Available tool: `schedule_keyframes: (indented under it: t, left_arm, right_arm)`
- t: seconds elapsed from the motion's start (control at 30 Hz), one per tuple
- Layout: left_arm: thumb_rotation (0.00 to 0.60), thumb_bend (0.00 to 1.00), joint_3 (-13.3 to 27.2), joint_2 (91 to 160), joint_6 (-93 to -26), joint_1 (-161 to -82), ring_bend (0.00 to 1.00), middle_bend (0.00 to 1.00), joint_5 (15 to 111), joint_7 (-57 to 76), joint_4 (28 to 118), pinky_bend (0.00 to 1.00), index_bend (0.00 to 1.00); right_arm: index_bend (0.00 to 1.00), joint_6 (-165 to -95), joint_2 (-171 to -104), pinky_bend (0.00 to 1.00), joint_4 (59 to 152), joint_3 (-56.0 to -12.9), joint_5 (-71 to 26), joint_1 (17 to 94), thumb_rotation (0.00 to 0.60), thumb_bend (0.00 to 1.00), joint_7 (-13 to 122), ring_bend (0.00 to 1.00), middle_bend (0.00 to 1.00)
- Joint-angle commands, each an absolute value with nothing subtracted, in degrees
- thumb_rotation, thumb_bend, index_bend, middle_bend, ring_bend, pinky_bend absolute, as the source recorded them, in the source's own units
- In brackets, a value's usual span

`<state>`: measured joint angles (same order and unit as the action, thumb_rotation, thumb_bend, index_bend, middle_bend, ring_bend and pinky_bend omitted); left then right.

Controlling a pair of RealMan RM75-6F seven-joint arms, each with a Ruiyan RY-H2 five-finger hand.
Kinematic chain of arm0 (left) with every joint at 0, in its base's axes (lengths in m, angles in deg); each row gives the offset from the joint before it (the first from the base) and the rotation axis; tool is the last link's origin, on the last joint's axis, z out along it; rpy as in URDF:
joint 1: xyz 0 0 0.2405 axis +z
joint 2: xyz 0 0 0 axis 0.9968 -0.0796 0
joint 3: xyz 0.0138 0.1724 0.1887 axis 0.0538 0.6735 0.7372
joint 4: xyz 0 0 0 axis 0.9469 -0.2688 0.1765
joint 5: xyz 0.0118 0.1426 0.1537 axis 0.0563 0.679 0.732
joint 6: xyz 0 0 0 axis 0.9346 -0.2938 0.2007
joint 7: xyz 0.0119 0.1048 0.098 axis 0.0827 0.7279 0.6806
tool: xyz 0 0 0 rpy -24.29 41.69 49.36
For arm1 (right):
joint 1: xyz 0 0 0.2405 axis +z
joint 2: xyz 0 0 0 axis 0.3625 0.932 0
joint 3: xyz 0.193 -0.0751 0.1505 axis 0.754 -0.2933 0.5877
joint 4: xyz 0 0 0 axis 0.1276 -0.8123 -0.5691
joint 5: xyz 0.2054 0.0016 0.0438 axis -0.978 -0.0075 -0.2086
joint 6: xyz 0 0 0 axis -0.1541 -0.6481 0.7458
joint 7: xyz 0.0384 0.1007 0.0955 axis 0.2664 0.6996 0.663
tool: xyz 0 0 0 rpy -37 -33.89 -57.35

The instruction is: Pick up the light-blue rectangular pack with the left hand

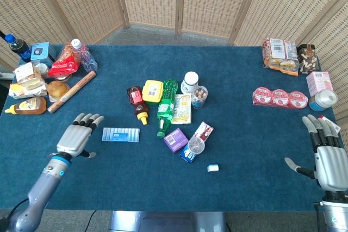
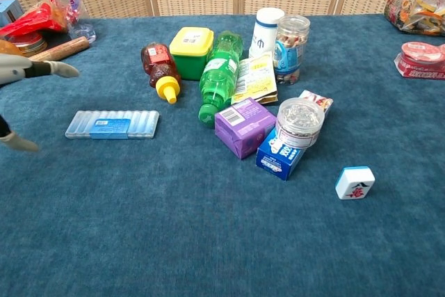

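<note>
The light-blue rectangular pack (image 1: 120,134) lies flat on the blue cloth, left of the middle cluster; the chest view shows its ribbed top and label (image 2: 112,124). My left hand (image 1: 78,137) hovers just left of the pack, fingers spread and empty, not touching it. In the chest view only its fingertips (image 2: 42,69) and thumb tip show at the left edge. My right hand (image 1: 326,153) stays open near the table's front right corner, holding nothing.
A cluster sits right of the pack: brown sauce bottle (image 1: 138,101), yellow tub (image 1: 153,91), green bottle (image 1: 165,107), purple box (image 1: 175,139), round jar (image 1: 196,145). A small tile (image 1: 212,168) lies in front. Snacks, bottles and a wooden roll (image 1: 71,91) crowd the far left; packaged goods line the right.
</note>
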<state>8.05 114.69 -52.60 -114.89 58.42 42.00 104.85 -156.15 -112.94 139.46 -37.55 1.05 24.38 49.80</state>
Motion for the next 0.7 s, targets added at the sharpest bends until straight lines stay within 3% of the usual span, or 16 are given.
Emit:
schedule_keyframes:
  t: [0.03,0.7]
  left_arm:
    - [0.6,0.0,7.9,117.2,-52.2,-116.9,0.0,0.0,55.7,43.8,103.3,0.0,0.0]
    - [0.6,0.0,7.1,126.9,-50.6,-126.3,0.0,0.0,46.9,46.6,96.2,0.0,0.0]
  right_arm:
    - [0.0,-156.1,-112.8,0.0,139.5,-37.6,1.1,24.4,0.6,0.0,50.0,0.0,0.0]
    - [0.0,-156.0,-112.1,0.0,139.3,-37.3,0.4,24.3,0.6,0.0,52.1,0.0,0.0]
